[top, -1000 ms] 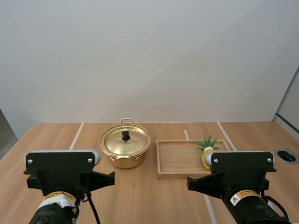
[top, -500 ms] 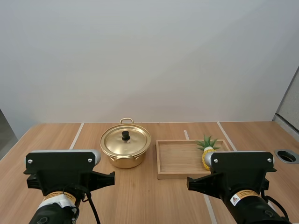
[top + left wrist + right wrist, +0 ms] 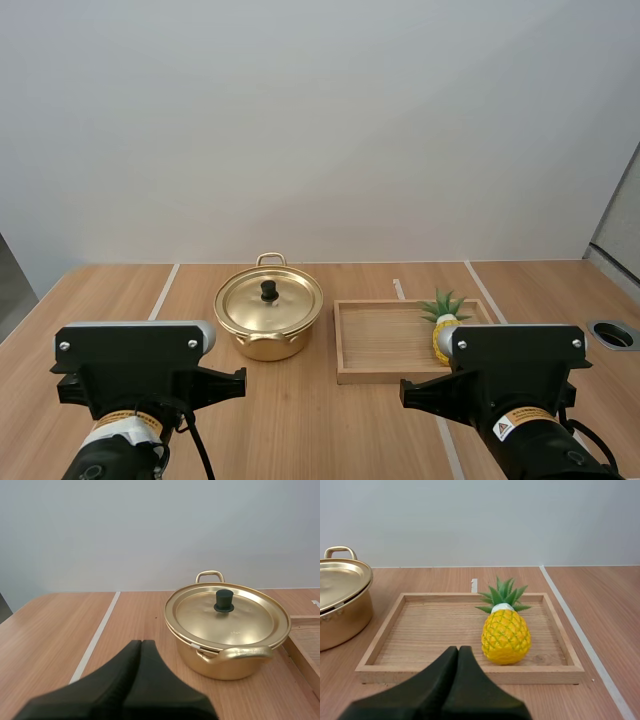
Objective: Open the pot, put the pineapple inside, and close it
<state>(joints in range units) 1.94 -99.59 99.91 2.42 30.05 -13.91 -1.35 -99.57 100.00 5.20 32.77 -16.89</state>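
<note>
A golden pot with its lid on and a black knob stands mid-table. To its right lies a wooden tray holding a yellow pineapple with green leaves near the tray's right side. My left gripper is shut on nothing, its fingers together as one dark wedge, well short of the pot. My right gripper is also shut on nothing, just before the tray's near rim, left of the pineapple. Both arms sit at the near table edge in the high view.
A round grommet hole lies in the table at the far right. White seam lines run across the wooden tabletop. The pot's edge stands just left of the tray.
</note>
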